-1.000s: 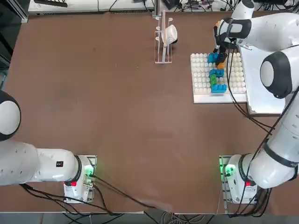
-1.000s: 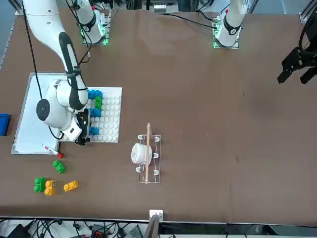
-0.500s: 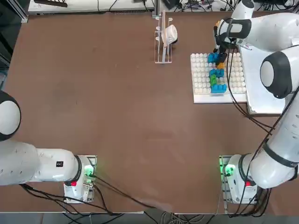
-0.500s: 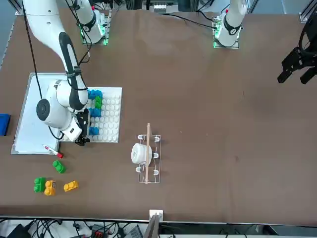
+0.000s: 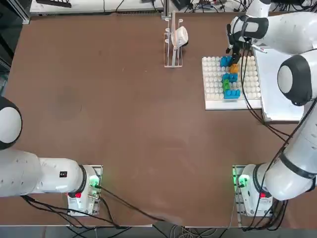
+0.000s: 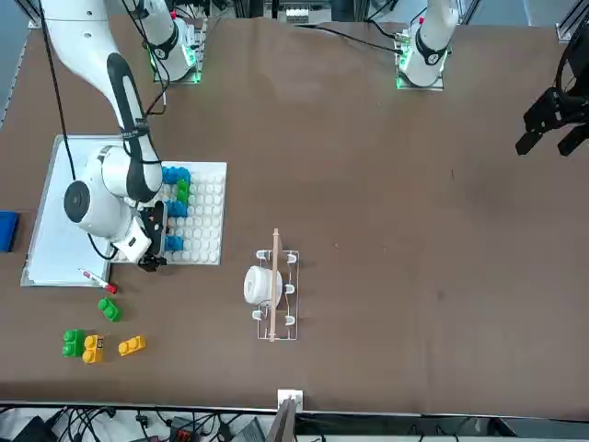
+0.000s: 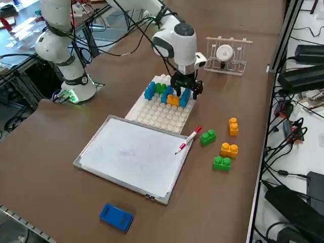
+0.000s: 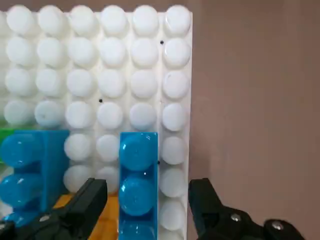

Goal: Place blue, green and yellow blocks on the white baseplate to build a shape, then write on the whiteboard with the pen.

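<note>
My fingers [image 8: 145, 210] stand wide, straddling the blue block [image 8: 137, 185] on the white baseplate [image 8: 175, 75]; its long axis runs between them.

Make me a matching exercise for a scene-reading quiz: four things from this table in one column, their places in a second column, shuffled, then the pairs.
Things
1. pen
2. blue pad
3. right gripper
4. loose green and yellow blocks

Places
A. on the bare table beyond the whiteboard's far edge
B. jaws open over the blocks built on the baseplate
C. lying across the whiteboard's corner nearest the baseplate
D. alone on the table, on the whiteboard's side away from the baseplate

Pairs: 1-C, 2-D, 3-B, 4-A
</note>
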